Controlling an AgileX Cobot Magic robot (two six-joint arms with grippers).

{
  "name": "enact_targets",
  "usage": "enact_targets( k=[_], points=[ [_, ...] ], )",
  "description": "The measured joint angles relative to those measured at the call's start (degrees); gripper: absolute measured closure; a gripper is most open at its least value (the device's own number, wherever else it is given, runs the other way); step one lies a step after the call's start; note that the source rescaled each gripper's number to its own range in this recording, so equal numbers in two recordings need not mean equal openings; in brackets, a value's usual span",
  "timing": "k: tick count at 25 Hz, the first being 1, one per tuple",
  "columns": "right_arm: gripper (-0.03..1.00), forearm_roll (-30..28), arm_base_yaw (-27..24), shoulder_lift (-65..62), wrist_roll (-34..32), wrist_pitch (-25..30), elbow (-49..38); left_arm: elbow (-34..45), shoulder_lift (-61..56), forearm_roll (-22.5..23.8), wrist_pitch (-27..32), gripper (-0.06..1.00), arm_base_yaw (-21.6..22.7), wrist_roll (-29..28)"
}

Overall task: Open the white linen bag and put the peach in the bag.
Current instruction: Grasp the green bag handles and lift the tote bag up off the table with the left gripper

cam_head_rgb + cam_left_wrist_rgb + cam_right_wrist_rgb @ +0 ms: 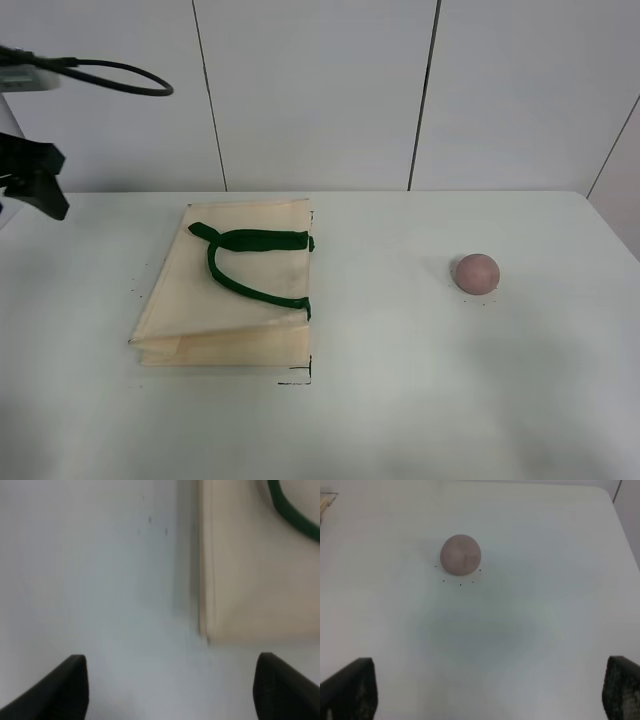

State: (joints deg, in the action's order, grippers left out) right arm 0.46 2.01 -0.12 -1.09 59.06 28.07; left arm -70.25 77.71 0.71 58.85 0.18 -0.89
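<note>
white linen bag (235,295) flat, closed, centre-left | peach (477,272) loose right of centre, well apart | left gripper (172,685) spread near bag corner, likely for opening it | right gripper (486,687) spread facing peach, ready to pick

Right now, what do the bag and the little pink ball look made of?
The white linen bag looks like matte cream cloth: it lies creased and folded. Handles: dark green fabric strap, probably. The peach looks dull pinkish-brown, no shine; real or fake, can't tell.
</note>
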Motion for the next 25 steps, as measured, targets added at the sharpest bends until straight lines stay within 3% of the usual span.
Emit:
enact_targets(
  k=[7, 12, 20, 25],
  points=[
    [-0.03, 0.0, 0.0, 0.0, 0.0, 0.0, 0.0, -17.56, 25.72, -2.51, -1.46, -0.06, -0.41, -1.79],
    [-0.03, 0.0, 0.0, 0.0, 0.0, 0.0, 0.0, -26.11, 36.09, -3.04, -1.1, -0.06, -5.34, -7.54],
    [-0.03, 0.0, 0.0, 0.0, 0.0, 0.0, 0.0, -30.03, 44.73, -0.71, -2.88, -0.06, -16.47, -17.41],
    [-0.03, 0.0, 0.0, 0.0, 0.0, 0.0, 0.0, -30.03, 48.74, 2.16, -5.53, -0.06, -18.68, -19.89]
  ],
)
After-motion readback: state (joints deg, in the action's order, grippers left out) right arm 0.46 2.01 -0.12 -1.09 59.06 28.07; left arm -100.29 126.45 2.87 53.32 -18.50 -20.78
